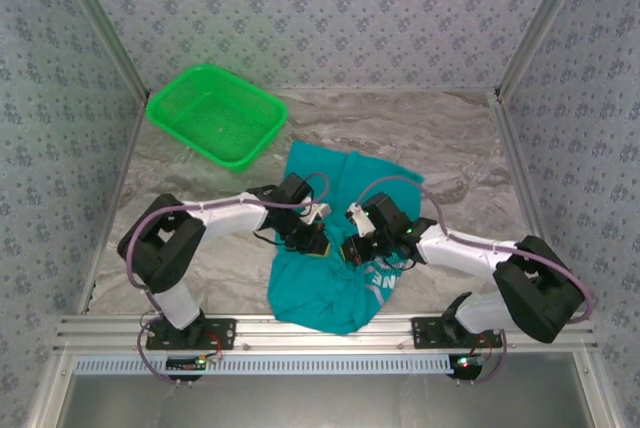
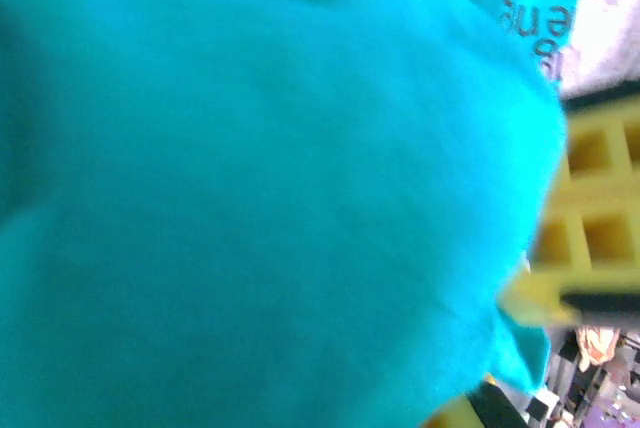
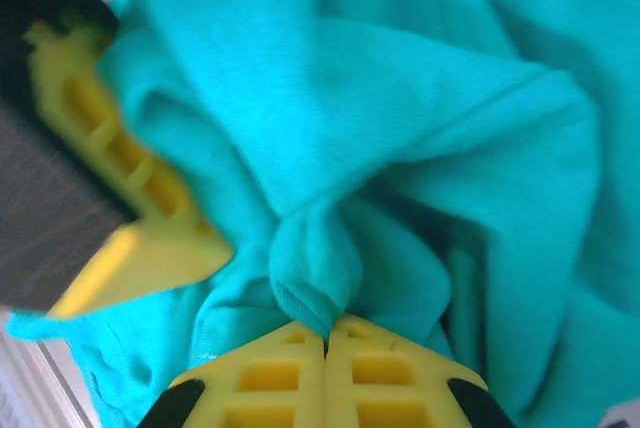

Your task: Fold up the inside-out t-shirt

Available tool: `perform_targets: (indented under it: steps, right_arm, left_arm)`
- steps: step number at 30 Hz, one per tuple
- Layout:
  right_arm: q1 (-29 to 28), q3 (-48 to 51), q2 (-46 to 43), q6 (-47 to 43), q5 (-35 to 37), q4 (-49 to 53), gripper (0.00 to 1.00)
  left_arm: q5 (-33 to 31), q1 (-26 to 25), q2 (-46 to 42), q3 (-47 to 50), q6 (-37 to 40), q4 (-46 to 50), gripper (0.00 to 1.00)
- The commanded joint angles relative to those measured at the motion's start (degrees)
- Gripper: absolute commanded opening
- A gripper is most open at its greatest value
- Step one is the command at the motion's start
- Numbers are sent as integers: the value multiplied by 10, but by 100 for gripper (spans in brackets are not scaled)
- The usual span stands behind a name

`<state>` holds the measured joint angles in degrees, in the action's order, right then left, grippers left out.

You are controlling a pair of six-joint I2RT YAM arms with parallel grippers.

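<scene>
Overhead, the basket [image 1: 215, 113] is seen well beyond the left fingers [image 1: 312, 236], closed in the t-shirt [image 1: 320, 288]; close up, its fold is clamped by the right fingers [image 3: 326, 346].

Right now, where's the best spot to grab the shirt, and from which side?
Probably a raised wrinkle near the middle of the shirt, from above. The cloth lies flat on the table, so only bunched-up folds give something to pinch; the right pincer is shut on one such fold.

We see the t-shirt [image 3: 400, 98] as soft matt knit cloth, the fingers [image 3: 270, 378] as yellow ribbed plastic, the basket [image 1: 243, 91] as glossy plastic mesh, the table [image 1: 440, 148] perhaps smooth stone-patterned laminate.
</scene>
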<state>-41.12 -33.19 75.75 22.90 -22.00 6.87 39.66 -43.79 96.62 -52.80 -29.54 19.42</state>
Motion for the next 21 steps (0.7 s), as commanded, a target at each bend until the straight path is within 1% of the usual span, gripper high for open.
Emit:
perform_targets:
  steps: [1, 4, 7, 10, 12, 13, 14, 15, 17, 19, 21]
  right_arm:
    - [49, -6, -55, -2, 6, 12, 0]
    - [116, 6, -96, 2, 29, 54, 0]
    - [153, 3, -74, -12, 44, 79, 0]
    - [153, -1, -39, -10, 52, 74, 0]
    - [143, 0, -41, -10, 51, 71, 1]
    - [135, 1, -50, -11, 57, 73, 9]
    - [125, -1, -64, -16, 64, 82, 20]
    - [118, -4, -76, -20, 69, 97, 26]
    - [97, -19, -110, -36, 76, 140, 32]
    - [71, -39, -131, -44, 95, 183, 34]
    - [36, -65, -134, -44, 117, 215, 36]
  left_arm:
    - [46, 7, -47, 12, 39, -13, 0]
    - [48, 13, -68, 30, 68, -3, 0]
    - [62, 12, -70, 59, 83, -35, 0]
    - [60, 8, -62, 74, 94, -57, 0]
    - [57, 2, -56, 73, 98, -60, 0]
    - [53, -4, -56, 71, 102, -58, 1]
    - [45, -8, -56, 68, 104, -53, 6]
    - [37, -9, -56, 65, 103, -47, 9]
    - [20, -9, -56, 51, 101, -20, 21]
    - [8, -9, -63, 40, 99, 1, 32]
    - [-13, -9, -72, 28, 90, 19, 39]
